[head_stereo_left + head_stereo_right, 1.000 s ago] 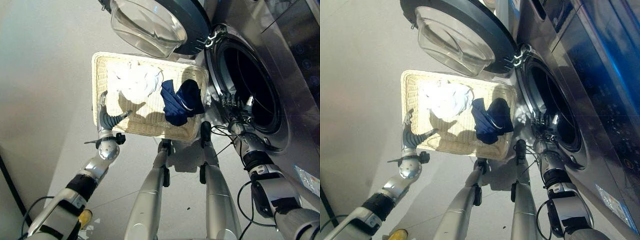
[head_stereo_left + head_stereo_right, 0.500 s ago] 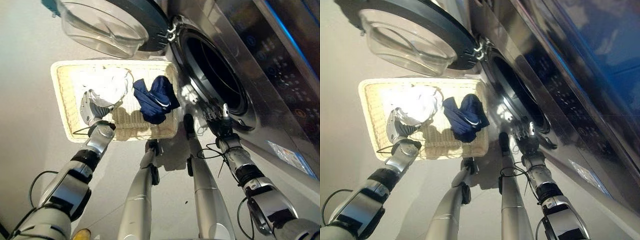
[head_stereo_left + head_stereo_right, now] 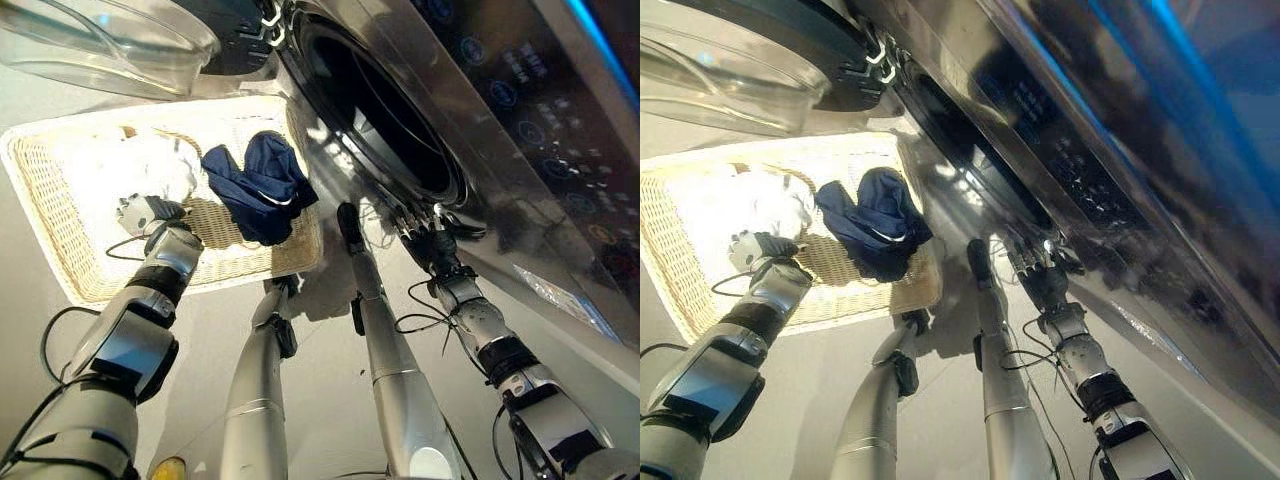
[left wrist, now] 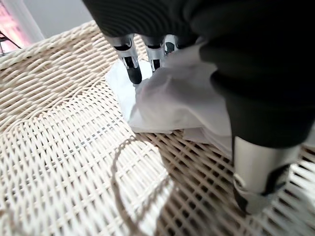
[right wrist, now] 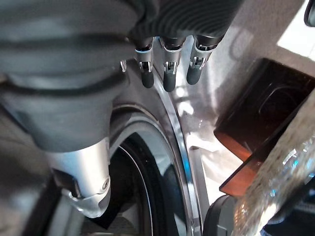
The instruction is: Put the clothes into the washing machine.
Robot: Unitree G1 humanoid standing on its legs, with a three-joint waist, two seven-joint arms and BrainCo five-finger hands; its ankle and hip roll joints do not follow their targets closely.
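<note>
A white cloth (image 3: 130, 170) and a dark navy garment (image 3: 255, 185) lie in a pale wicker basket (image 3: 40, 200) on the floor. My left hand (image 3: 145, 212) is down inside the basket at the white cloth. In the left wrist view its fingers (image 4: 132, 66) rest fairly straight on the bunched white cloth (image 4: 172, 98), the thumb standing apart. The washing machine's drum opening (image 3: 380, 120) gapes beside the basket, its glass door (image 3: 110, 45) swung wide. My right hand (image 3: 425, 238) hangs open by the drum's lower rim, fingers (image 5: 167, 73) straight and holding nothing.
The machine's steel front (image 3: 520, 170) with its control panel runs along the right. The open door overhangs the basket's far side. Bare grey floor (image 3: 330, 400) lies in front of the basket.
The camera has swung, shifting the whole picture. My left hand moved from the basket's near rim into the basket onto the white cloth. The right hand stays by the drum rim.
</note>
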